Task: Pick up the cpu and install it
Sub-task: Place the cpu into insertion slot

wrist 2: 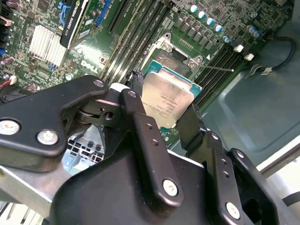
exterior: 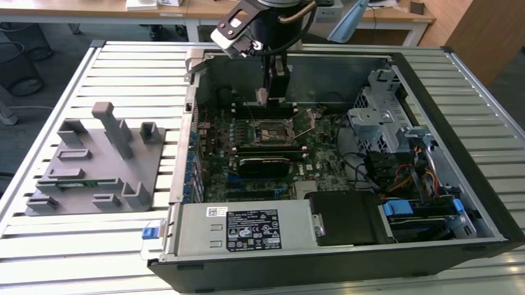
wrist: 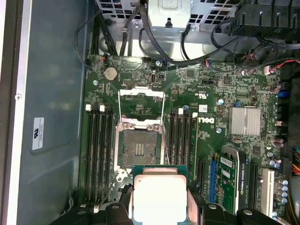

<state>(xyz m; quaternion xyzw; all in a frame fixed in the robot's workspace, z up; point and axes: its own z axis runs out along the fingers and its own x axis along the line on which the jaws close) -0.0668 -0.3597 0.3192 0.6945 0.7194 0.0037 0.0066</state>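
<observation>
Hand around cpu, seemingly above socket.

The arm hangs upright in the exterior view with its black gripper pointing straight down, its two fingers closed against opposite edges of the cpu, whose silver-grey top faces the cameras in both wrist views.

Satin silver-grey metal atop the cpu; matt black on the gripper; glossy green motherboard; dull grey sheet-metal case.
</observation>
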